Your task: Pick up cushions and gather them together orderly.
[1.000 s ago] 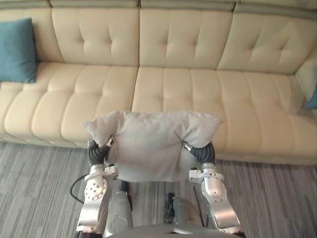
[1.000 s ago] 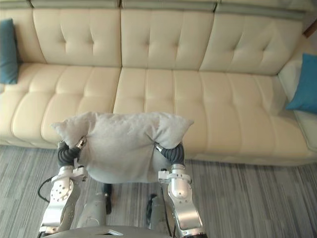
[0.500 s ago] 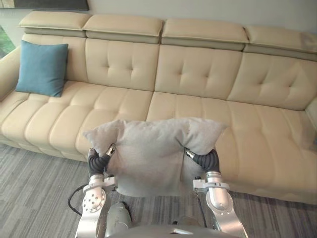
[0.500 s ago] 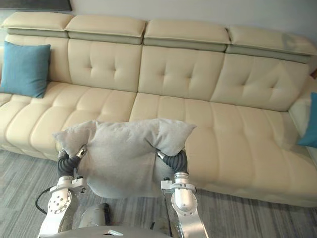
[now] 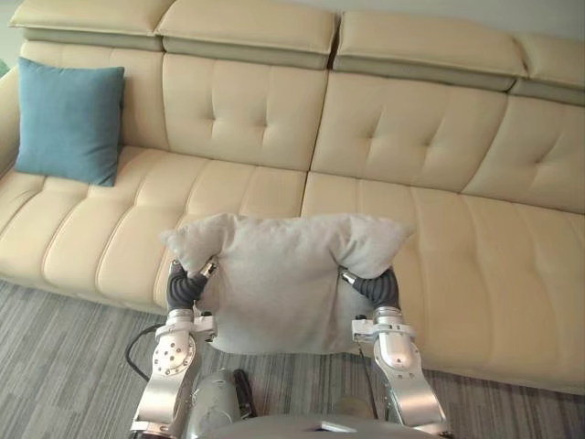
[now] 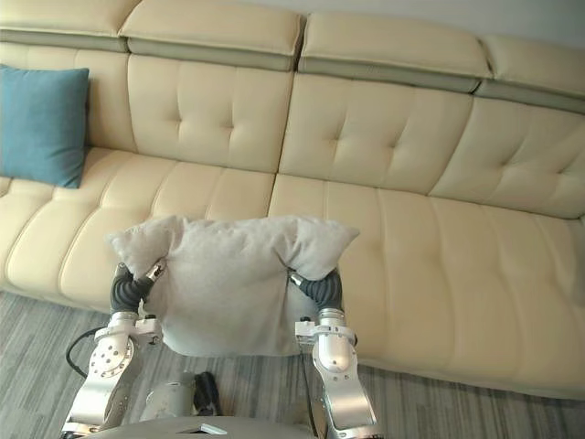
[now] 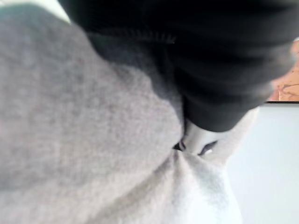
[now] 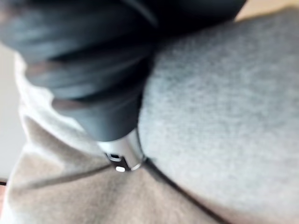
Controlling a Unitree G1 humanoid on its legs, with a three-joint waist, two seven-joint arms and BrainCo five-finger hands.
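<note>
A grey cushion [image 5: 283, 274] hangs upright in front of me, level with the front edge of the sofa seat. My left hand [image 5: 186, 285] presses into its left side and my right hand [image 5: 377, 288] into its right side, and its top corners flop over both. The left wrist view has the cushion's cloth [image 7: 70, 121] creased against the hand's dark cover [image 7: 224, 70]. The right wrist view has the same cloth [image 8: 224, 116] against that hand's cover [image 8: 84, 70]. A blue cushion [image 5: 69, 119] leans against the sofa's backrest at the far left.
A long cream tufted sofa [image 5: 457, 238] spans the scene, its seat bare apart from the blue cushion. Grey striped carpet [image 5: 55, 366] lies between me and the sofa's front edge.
The camera has swung, so the sofa and blue cushion sit differently in the picture. The grey cushion stays held between both hands at about the same height.
</note>
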